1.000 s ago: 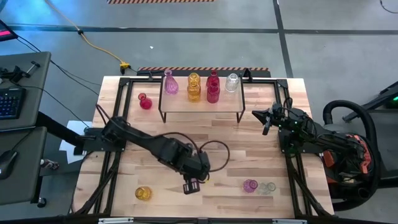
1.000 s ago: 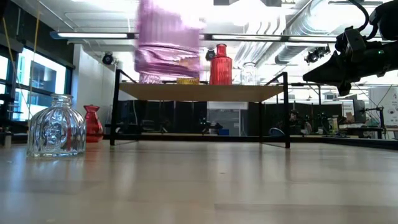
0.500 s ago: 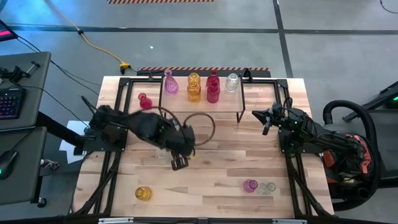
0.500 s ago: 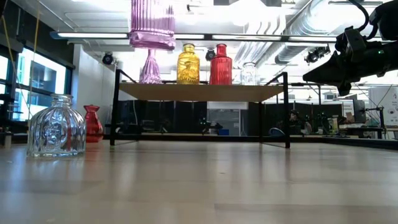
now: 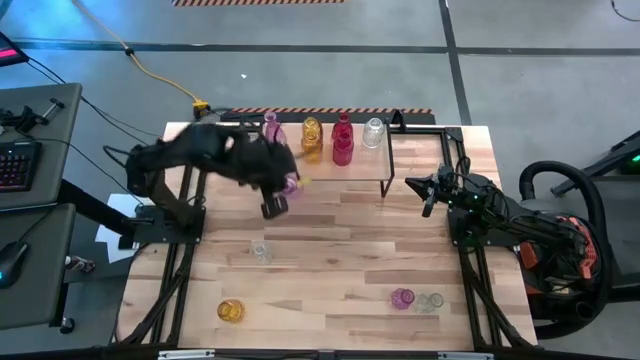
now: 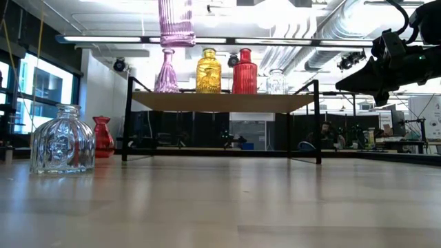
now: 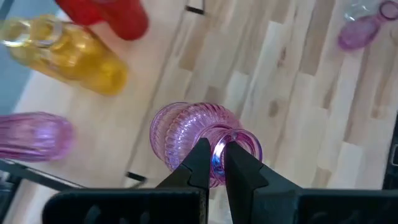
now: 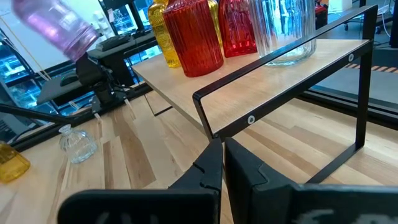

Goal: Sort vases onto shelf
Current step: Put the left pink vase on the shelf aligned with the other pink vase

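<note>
My left gripper (image 7: 214, 163) pinches the ribbed pink vase (image 7: 186, 134) by its rim so the body hangs clear above the shelf (image 5: 325, 172), probably near its left end. Right gripper (image 8: 217, 163) shut, waiting beside the shelf.

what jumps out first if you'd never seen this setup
The left gripper, shut on the rim of a ribbed pink vase, holds it in the air by the shelf's front left corner. On the shelf stands a bright row: pink, yellow, red and clear vases. The right gripper waits shut to the shelf's right.
</note>
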{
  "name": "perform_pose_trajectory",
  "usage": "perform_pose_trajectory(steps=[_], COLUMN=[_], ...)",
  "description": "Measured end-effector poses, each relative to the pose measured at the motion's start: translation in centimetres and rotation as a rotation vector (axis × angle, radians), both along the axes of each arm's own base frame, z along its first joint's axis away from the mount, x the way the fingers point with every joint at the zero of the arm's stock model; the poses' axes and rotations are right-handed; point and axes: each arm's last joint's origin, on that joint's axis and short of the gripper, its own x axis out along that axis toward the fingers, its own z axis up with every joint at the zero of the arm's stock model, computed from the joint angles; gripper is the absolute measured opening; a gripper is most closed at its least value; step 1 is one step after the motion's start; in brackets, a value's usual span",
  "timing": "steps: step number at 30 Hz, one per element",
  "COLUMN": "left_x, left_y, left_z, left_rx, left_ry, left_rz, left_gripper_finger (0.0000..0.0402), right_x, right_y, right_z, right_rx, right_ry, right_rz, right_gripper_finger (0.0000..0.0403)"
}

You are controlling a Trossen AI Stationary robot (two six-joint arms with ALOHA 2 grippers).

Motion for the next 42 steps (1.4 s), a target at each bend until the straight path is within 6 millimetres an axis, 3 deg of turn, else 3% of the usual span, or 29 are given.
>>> perform_pose_trajectory(steps=[6, 14, 25, 31, 42], left_x=[-1.5, -3.9, -4.0, -3.0, -2.7], left_y=[3.7, 7.2, 10.4, 12.2, 14.5], left_z=[0.6, -1.4, -2.3, -3.1, -4.0], left_rx=[-0.017, -0.078, -0.093, -0.152, -0.197], left_ry=[0.001, 0.091, 0.105, 0.089, 0.086], left_rz=[-0.003, -0.006, 0.009, 0.038, 0.087], left_gripper_finger=[0.0012, 0.0012, 0.0019, 0.0015, 0.0017], right_x=[0.0, 0.0, 0.0, 0.0, 0.0], right_y=[0.0, 0.0, 0.0, 0.0, 0.0], right_z=[0.0, 0.0, 0.0, 0.0, 0.0], right_rx=[0.000, 0.000, 0.000, 0.000, 0.000], right_ry=[0.000, 0.000, 0.000, 0.000, 0.000], right_rz=[0.000, 0.000, 0.000, -0.001, 0.000], right_gripper_finger=[0.0000, 0.0000, 0.0000, 0.0000, 0.0000])
